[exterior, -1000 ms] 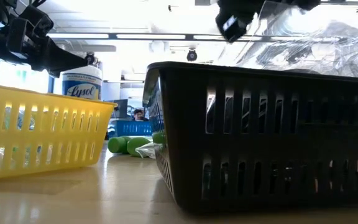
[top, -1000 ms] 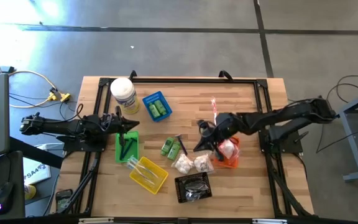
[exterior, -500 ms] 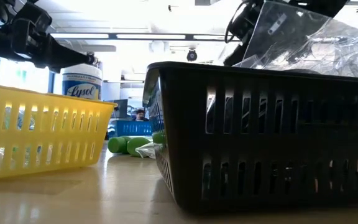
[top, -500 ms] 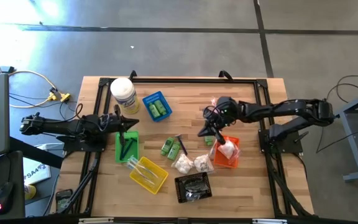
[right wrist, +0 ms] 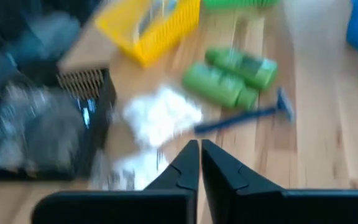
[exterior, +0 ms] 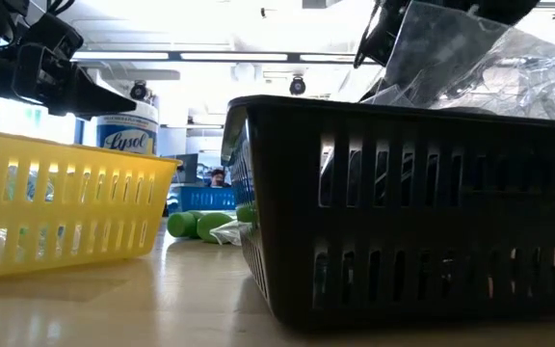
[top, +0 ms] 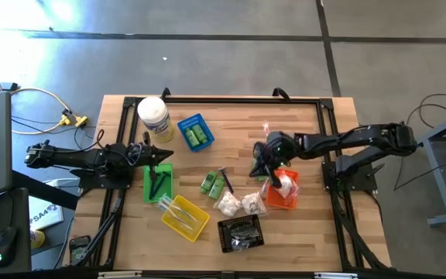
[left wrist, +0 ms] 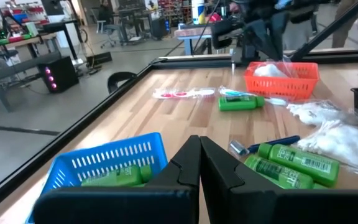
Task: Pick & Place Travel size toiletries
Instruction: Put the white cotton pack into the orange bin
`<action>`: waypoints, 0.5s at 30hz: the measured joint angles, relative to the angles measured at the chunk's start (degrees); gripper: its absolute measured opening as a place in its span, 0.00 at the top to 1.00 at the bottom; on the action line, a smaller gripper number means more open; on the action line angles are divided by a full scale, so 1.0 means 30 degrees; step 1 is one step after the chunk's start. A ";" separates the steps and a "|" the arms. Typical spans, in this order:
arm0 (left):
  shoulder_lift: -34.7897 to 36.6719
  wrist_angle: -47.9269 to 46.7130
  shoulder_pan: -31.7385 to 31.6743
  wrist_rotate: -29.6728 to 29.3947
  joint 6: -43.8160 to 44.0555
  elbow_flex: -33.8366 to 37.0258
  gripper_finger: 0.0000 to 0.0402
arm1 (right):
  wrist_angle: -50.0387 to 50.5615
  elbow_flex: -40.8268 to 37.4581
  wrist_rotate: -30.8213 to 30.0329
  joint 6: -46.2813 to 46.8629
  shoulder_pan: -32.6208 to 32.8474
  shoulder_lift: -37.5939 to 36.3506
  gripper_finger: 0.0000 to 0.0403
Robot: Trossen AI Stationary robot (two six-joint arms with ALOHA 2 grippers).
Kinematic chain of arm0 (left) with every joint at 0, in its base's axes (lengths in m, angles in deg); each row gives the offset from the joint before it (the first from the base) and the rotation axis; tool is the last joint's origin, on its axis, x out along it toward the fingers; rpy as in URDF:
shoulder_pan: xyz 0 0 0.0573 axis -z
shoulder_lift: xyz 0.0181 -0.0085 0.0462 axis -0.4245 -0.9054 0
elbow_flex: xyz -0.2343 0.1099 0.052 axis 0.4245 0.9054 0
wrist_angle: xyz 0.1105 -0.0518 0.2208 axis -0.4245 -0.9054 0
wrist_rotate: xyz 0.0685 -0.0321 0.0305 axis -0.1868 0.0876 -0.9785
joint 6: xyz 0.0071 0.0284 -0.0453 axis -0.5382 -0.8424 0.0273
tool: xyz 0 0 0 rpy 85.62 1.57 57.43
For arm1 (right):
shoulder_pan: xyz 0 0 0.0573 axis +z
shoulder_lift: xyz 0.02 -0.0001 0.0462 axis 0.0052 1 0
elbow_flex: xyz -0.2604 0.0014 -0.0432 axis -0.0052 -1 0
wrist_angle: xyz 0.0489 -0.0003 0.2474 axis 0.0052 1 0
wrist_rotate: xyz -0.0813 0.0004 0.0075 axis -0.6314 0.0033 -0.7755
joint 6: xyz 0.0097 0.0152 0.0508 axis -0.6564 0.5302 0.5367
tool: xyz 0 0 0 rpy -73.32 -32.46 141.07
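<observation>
Loose on the wood lie two green bottles [top: 214, 184] [right wrist: 236, 76], two white puffy packets [top: 240, 204] [right wrist: 160, 115], a blue razor [right wrist: 247, 115], another green bottle [left wrist: 241, 101] and a red clear-wrapped stick [top: 267, 132]. My right gripper [top: 259, 169] [right wrist: 199, 149] is shut and empty, hovering just left of the orange basket [top: 272, 200], which holds a white packet [top: 285, 184]. My left gripper [top: 167, 154] [left wrist: 199, 146] waits shut above the green basket [top: 149, 186], at the table's left side.
A blue basket [top: 194, 132] holds green bottles. The yellow basket [top: 184, 217] and the black basket [top: 241, 232] of clear wrappers sit near the table's near edge. A white Lysol jar [top: 153, 116] stands at the far left. Bare wood lies at the table's far middle.
My right gripper has come down beside the orange basket and swung toward the table's far edge, then come back a little toward the near edge. Its fingers stay shut. The left arm has kept still.
</observation>
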 joint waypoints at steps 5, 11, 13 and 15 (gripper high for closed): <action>0.0000 0.0019 0.0000 -0.0033 -0.0416 0.0000 1.00 | 0.5165 0.1920 -0.2213 0.0690 0.1506 0.0186 0.76; 0.0000 0.0428 0.0000 -0.0073 -0.1419 0.0000 1.00 | 0.5701 0.2151 -0.0500 0.2565 0.2007 0.1619 0.49; 0.0007 0.0575 0.0000 -0.0073 -0.1523 0.0000 1.00 | 0.5767 0.2150 -0.0731 0.2474 0.2264 0.2446 0.45; 0.0007 0.0582 0.0000 -0.0073 -0.1559 0.0000 1.00 | 0.5566 0.2114 -0.0653 0.2014 0.2473 0.3268 0.43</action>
